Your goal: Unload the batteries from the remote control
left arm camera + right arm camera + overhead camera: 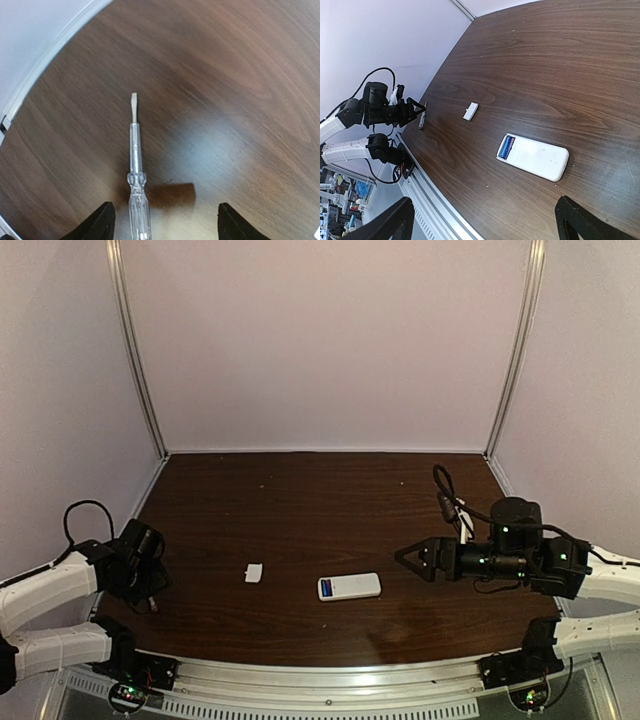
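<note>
The remote control (349, 586) (533, 157) lies face down mid-table with its battery bay open at the left end. The batteries (507, 147), both blue, sit side by side in that bay. My right gripper (408, 558) (482, 220) hovers open to the right of the remote, fingers pointing at it, holding nothing. My left gripper (150, 592) (162, 220) is at the table's left edge. Its jaws stand apart on either side of a clear screwdriver (136, 170) lying on the wood, whose handle is nearer the left finger (100, 222) and touches neither.
A small white battery cover (254, 573) (470, 111) lies loose on the table between the remote and the left arm. White walls enclose the table on three sides. A metal rail (330, 680) runs along the near edge.
</note>
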`<control>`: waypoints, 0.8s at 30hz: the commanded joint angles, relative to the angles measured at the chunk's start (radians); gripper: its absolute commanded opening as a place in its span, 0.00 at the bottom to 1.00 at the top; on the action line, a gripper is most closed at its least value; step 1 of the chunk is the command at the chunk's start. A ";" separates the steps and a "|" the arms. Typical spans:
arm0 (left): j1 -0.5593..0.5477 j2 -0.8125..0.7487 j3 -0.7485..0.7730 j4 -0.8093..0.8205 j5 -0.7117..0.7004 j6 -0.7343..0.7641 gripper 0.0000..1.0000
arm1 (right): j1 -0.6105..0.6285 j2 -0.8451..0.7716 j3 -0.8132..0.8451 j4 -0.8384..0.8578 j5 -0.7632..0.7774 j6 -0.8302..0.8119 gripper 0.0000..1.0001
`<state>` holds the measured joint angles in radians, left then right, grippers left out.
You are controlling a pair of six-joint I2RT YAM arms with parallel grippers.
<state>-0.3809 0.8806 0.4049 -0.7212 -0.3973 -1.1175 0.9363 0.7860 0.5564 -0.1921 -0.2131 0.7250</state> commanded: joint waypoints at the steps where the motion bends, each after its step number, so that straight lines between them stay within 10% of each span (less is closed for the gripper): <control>1: 0.063 0.024 -0.034 0.100 0.086 0.063 0.69 | 0.006 -0.015 0.016 -0.021 -0.013 -0.009 1.00; 24: 0.103 0.122 -0.051 0.152 0.079 0.063 0.07 | 0.007 -0.039 0.012 -0.031 -0.006 -0.007 1.00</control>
<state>-0.2867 1.0134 0.3710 -0.6003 -0.3286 -1.0676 0.9363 0.7486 0.5564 -0.2138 -0.2222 0.7250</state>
